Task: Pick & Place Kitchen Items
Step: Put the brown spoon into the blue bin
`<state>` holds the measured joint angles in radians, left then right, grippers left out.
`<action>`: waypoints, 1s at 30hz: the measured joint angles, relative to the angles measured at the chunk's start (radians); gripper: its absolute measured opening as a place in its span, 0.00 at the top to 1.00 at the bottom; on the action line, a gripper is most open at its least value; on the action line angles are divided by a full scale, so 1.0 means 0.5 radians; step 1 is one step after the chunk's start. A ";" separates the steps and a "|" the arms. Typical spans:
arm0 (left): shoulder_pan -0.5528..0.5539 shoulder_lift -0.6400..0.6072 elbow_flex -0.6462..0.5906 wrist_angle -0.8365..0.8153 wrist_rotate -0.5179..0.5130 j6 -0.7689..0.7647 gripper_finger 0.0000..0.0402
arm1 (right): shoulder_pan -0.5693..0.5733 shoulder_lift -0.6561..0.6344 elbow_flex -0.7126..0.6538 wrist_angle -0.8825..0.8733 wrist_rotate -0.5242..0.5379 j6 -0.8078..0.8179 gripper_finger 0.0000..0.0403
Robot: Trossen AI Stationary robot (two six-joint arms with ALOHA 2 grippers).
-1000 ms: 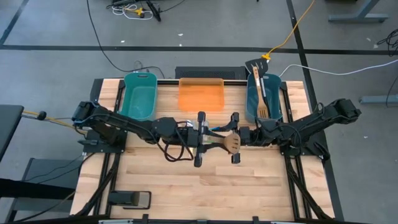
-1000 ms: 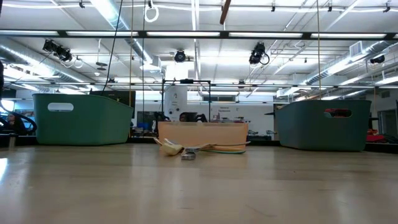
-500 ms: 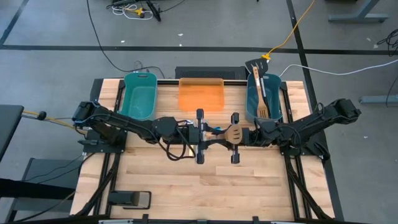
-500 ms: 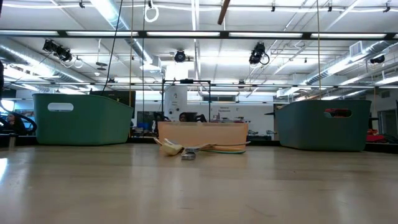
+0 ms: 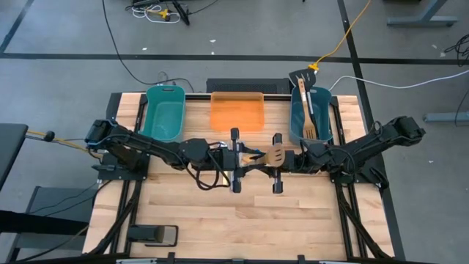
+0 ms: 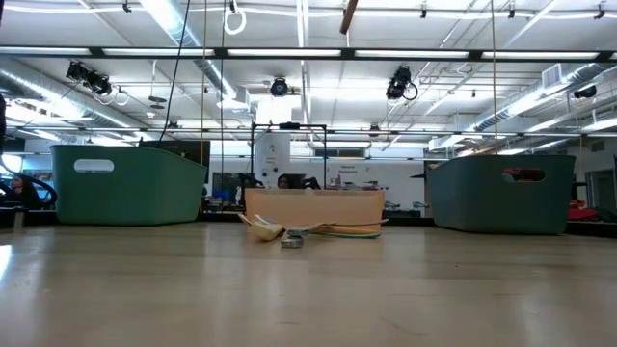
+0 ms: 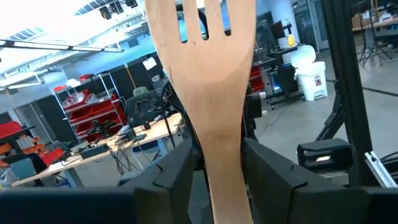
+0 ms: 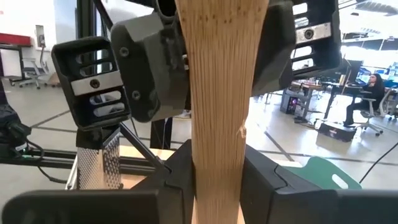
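Note:
A pale wooden slotted spatula (image 5: 272, 155) hangs in the air over the table's middle, between my two grippers, which face each other. My right gripper (image 5: 286, 158) comes from the right and is shut on the spatula's handle. My left gripper (image 7: 221, 171) comes from the left. Its fingers stand close on either side of the spatula's neck (image 7: 222, 149), with a slim gap, so it is open. A brown tip of the spatula (image 6: 350, 14) shows at the top of the low view. My right gripper pinches the spatula's wooden handle (image 8: 217, 143) between its two fingers, one on each side edge, with the flat face turned toward the wrist camera. The fingers come level from the table's right side. The spatula is lifted clear of the table.
A few more utensils (image 6: 289, 231) lie on the table in front of the orange tray (image 5: 237, 111). The right teal tub (image 5: 297, 128) holds a wooden fork-spatula and a black turner. The left teal tub (image 5: 165, 114) stands at the far left. Bare wood lies toward the near edge.
The spatula's blade has swung from the near side toward the table's far edge between the two grippers, staying clear of the table. Its handle now slants left, slightly toward the near side.

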<state>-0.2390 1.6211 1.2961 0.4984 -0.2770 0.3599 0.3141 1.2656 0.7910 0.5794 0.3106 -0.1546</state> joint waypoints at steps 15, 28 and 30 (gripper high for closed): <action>-0.108 -0.003 0.000 -0.041 -0.389 0.252 0.64 | 0.000 0.000 0.000 -0.024 0.015 -0.018 0.77; -0.357 -0.168 0.002 -0.532 -1.174 0.441 0.64 | 0.003 -0.011 0.000 -0.058 0.099 0.050 0.77; -0.368 -0.190 0.002 -0.751 -1.235 0.329 0.64 | 0.003 -0.037 0.000 -0.141 0.177 0.092 0.77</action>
<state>-0.4230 1.5259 1.2968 0.1230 -0.8947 0.5244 0.3157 1.2469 0.7910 0.5087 0.3990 -0.1085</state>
